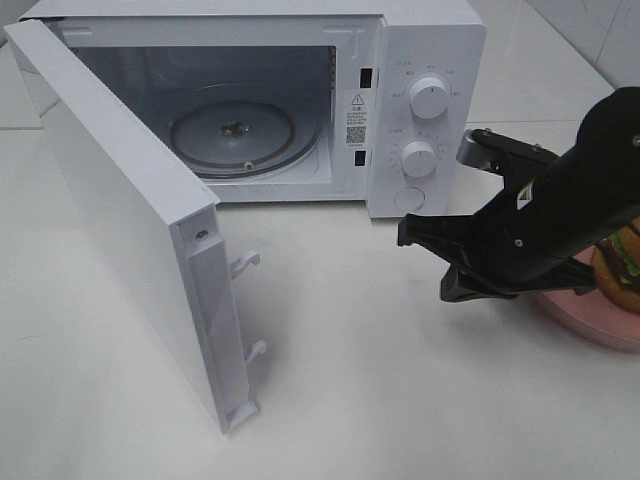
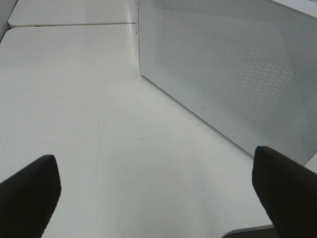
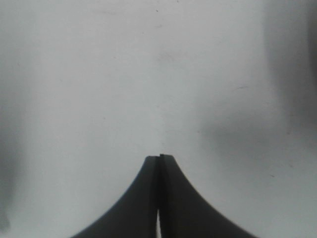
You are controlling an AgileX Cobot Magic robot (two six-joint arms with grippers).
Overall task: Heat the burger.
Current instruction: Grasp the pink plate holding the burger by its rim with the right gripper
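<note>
1. The microwave (image 1: 440,40) sits on the white table (image 1: 400,390) with its door (image 1: 110,200) swung wide open. You can see straight in to the glass turntable (image 1: 235,135), and nothing is sitting on it.
2. The burger (image 1: 622,262) is outside the microwave, off to the control-panel side and a bit toward the front. It's on a pink plate (image 1: 590,322). Only a sliver shows, some bun and green lettuce, because the right arm (image 1: 560,210) covers most of it and the picture edge cuts off the rest.
3. The right gripper (image 3: 159,157) is clenched with the fingertips pressed together and nothing between them. In its own camera there's only bare tabletop under it. It's out in front of the microwave's knob panel, with the arm passing over the plate.
4. The left gripper (image 2: 158,198) is spread wide and holds nothing. It's low over the table on the outer side of the open door, looking at the dotted mesh face.
5. The two knobs (image 1: 428,98) (image 1: 418,158) are on the microwave's front panel, one above the other.
</note>
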